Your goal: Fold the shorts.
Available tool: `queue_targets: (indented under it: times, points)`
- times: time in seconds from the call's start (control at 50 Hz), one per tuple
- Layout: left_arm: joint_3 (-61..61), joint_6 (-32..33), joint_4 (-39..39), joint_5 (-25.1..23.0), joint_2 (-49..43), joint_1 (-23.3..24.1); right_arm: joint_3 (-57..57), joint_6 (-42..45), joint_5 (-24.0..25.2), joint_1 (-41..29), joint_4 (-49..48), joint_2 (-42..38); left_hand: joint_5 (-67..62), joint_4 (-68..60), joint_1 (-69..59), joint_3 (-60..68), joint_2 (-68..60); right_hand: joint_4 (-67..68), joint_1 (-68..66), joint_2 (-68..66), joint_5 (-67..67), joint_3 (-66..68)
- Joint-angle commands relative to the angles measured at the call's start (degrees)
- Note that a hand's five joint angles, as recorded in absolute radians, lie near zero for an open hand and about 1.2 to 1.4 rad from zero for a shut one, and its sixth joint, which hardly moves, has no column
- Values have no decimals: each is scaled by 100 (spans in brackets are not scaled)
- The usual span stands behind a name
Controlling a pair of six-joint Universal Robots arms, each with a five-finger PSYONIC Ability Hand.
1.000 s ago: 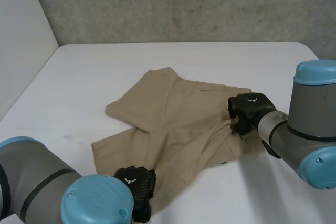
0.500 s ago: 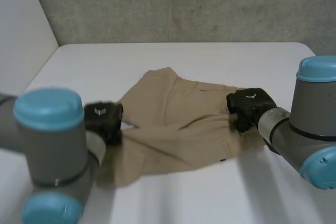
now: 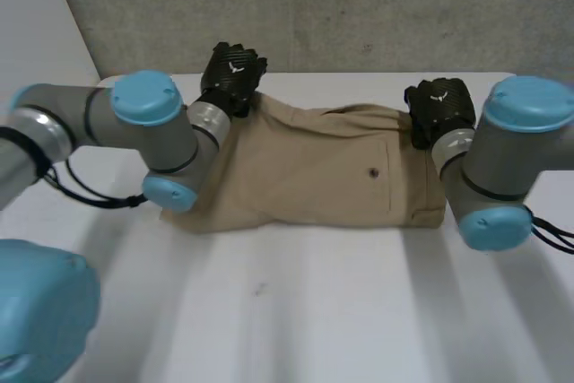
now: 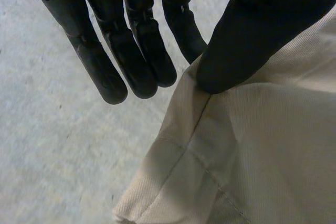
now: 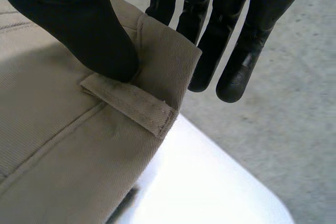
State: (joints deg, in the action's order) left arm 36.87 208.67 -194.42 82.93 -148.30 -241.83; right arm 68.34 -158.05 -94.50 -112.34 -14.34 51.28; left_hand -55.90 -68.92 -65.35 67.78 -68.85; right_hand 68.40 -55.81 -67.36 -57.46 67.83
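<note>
The tan shorts (image 3: 314,168) are held up in a wide band over the far half of the white surface (image 3: 314,311). Their far edge is raised off the surface, and broad bare room is lying open toward the near edge. The left hand (image 3: 231,73) is pinching the band's far left corner between thumb and straight fingers, while the right hand (image 3: 439,105) is pinching the far right corner beside a belt loop (image 5: 131,103), thumb on top. The arms are covering parts of both short ends, making the outline there hard to make out.
</note>
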Motion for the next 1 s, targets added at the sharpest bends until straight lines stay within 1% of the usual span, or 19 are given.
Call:
queue_targets:
  times: [0.02,0.08,0.14,0.2,0.22,0.24,0.26,0.3,0.32,0.4,0.48,0.54,0.62,0.72,0.76,0.78,0.86,0.94,1.0]
  points:
    - [-1997,-11,1,-153,-1542,-31,-1094,1073,-271,2,-394,-1304,-1410,-1108,-1465,1222,-1115,1160,-2419,-1264,-1254,1217]
    - [-2122,-11,-43,-276,-1763,-75,-1463,1687,-289,-33,-447,-1786,-1410,-1108,-1465,1222,-1115,1160,-2419,-1264,-1254,1217]
    - [-2052,-20,-411,-452,-1904,-84,-1613,1909,-298,-42,-561,-2008,-1410,-1108,-1465,1222,-1115,1160,-2419,-1264,-1254,1217]
    - [-1859,-20,-1201,-426,-1992,-84,-1623,1927,-341,-60,-982,-2105,-1410,-1108,-1465,1222,-1115,-3714,2455,3610,3621,-3658]
    - [-1780,-2,-1430,-391,-2001,-84,-1588,1927,-359,-60,-1114,-2088,-430,-128,-485,242,-135,-4994,3736,4890,4901,-4938]
    - [-1571,-2,-1867,-304,-1975,-75,-1500,1910,-394,-77,-1359,-2000,4443,4745,4388,-4631,4737,-5840,4581,5736,5746,-5783]
    - [-1429,7,-2071,-242,-1940,-66,-1421,1892,-394,-77,-1466,-1912,5590,5892,5535,-5778,5885,-5840,4581,5736,5746,-5783]
    - [-1139,7,-2467,-67,-1817,-22,-1211,1840,-403,-77,-1677,-1614,5064,5366,5009,-5252,5359,-5840,4581,5736,5746,-5783]
    - [-790,-2,-2774,125,-1599,-40,-983,1674,-394,-69,-1834,-1230,5590,5892,5535,-5778,5885,-5840,4581,5736,5746,-5783]
    - [282,-46,-3294,487,-722,-57,-517,1112,-324,-51,-1854,-359,5590,5892,5535,-5778,5885,-5840,4581,5736,5746,-5783]
    - [1284,-55,-3392,637,131,-49,-121,838,-175,-7,-1382,432,5590,5892,5535,-5778,5885,-5840,4581,5736,5746,-5783]
    - [1866,-64,-3296,707,599,-57,99,741,44,-7,-792,829,5569,5871,5514,-5757,5863,-5840,4581,5736,5746,-5783]
    - [2816,-239,-2734,892,1504,-119,451,478,466,10,428,1120,5552,5854,5496,-5740,5846,-5840,4581,5736,5746,-5783]
    - [3590,-967,-1250,918,2200,-409,838,-155,581,195,1432,1164,5518,5820,5463,-5706,5813,-5840,4581,5736,5746,-5783]
    - [3661,-1231,-749,910,2261,-461,1039,-540,634,317,1670,1165,5485,5786,5429,-5672,5779,-5280,4022,5176,5187,-5224]
    - [3678,-1476,-259,901,2262,-505,1101,-656,669,344,1697,1165,5468,5770,5413,-5656,5762,-5093,3835,4989,5000,-5037]
    - [3740,-1891,666,875,2244,-663,1436,-850,862,397,1584,1104,5468,5769,5412,-5655,5762,-4234,2976,4130,4141,-4178]
    - [3836,-1997,1011,875,2244,-813,1638,-815,959,424,1136,796,5468,5769,5412,-5655,5762,-3881,2622,3777,3787,-3824]
    - [3933,-2006,1011,874,2244,-866,1673,-754,950,450,706,550,5484,5786,5429,-5672,5779,-3495,2237,3391,3402,-3439]
